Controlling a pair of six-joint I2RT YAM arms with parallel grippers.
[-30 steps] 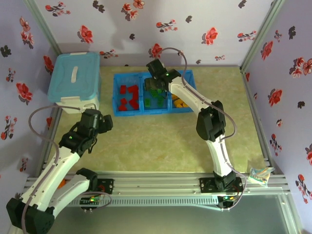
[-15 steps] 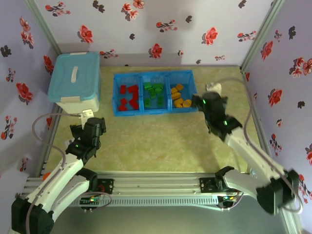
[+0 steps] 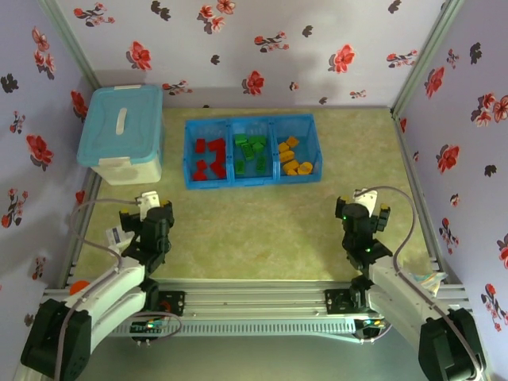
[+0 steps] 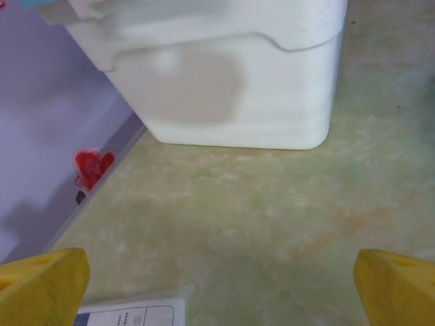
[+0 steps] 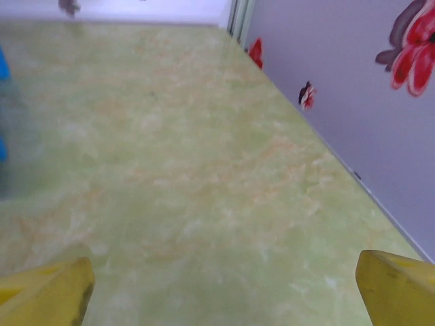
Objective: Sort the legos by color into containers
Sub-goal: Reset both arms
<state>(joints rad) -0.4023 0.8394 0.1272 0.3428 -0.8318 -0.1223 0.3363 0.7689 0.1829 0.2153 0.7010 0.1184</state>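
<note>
Left arm crouched low over its base at the near-left corner, elbow tucked, left gripper [image 3: 151,208] aimed up the table [image 3: 262,226] toward the lidded box [image 3: 121,131]; from the left wrist, its yellow fingertips [image 4: 41,285] sit at the two bottom corners, spread wide, gripping nothing; the box's white base [image 4: 224,81] looms just ahead, and a white printed label [image 4: 136,314] lies on the green surface beside the left finger. Over on the near right, the right arm is folded down the same way, right gripper [image 3: 363,205] tipped toward the far-right side; from the right wrist, its yellow fingers [image 5: 44,292] also stand wide apart and empty, with the purple flowered wall [image 5: 353,88] running along the right. The containers [image 3: 230,147] sit at the far middle of the table, well apart from both grippers: up and to the right of the left one, up and to the left of the right one; red legos [image 3: 208,157] lie in the left bin, green legos [image 3: 252,151] in the middle, orange legos [image 3: 294,157] in the right bin; the lidded box stands just beside the tray's left end.
</note>
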